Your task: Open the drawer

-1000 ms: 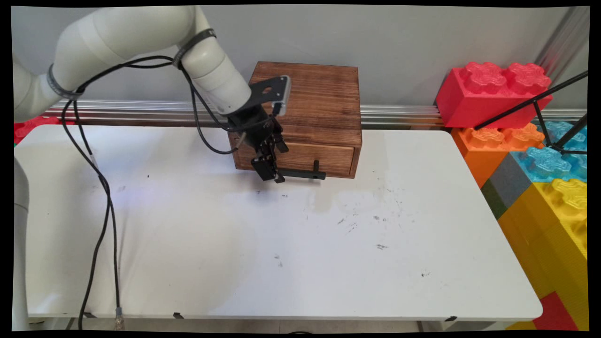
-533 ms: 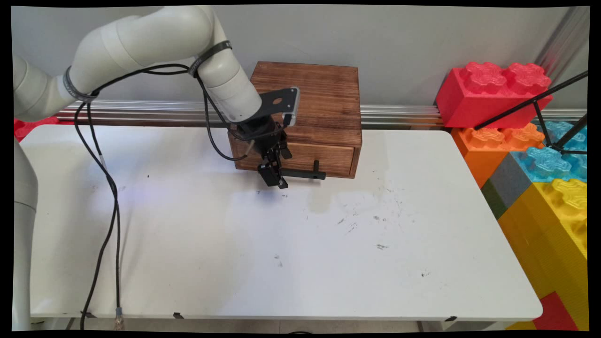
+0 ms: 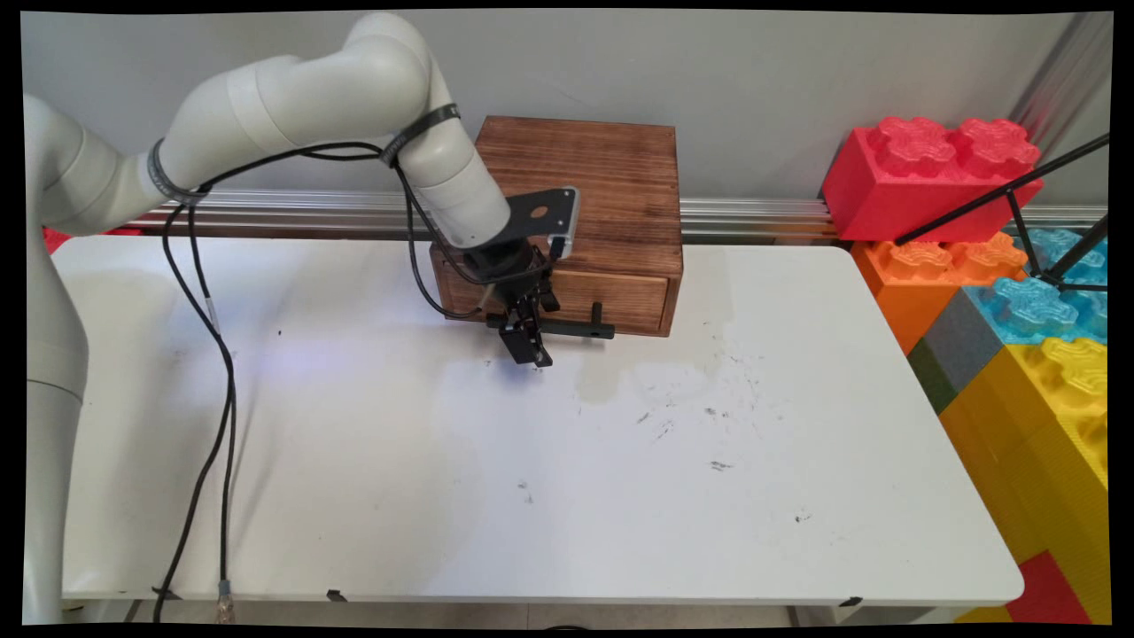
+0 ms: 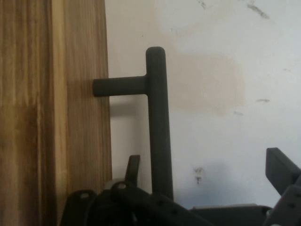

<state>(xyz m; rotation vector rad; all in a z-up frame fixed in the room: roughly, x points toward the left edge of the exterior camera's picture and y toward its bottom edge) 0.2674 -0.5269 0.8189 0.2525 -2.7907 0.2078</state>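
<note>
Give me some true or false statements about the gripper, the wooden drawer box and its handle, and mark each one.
1. The gripper is at the black handle of the wooden drawer box. True.
2. The box stands at the table's near edge. False: it stands at the far edge, by the wall.
3. The gripper is open. True.
4. The drawer is pulled fully out. False: its front sits about flush with the box.

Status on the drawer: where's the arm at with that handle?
Done: the gripper is at the handle of the drawer. In hand: its fingers are open with the handle bar between them, not clamped. Left: the drawer looks shut, front flush with the wooden box.
</note>
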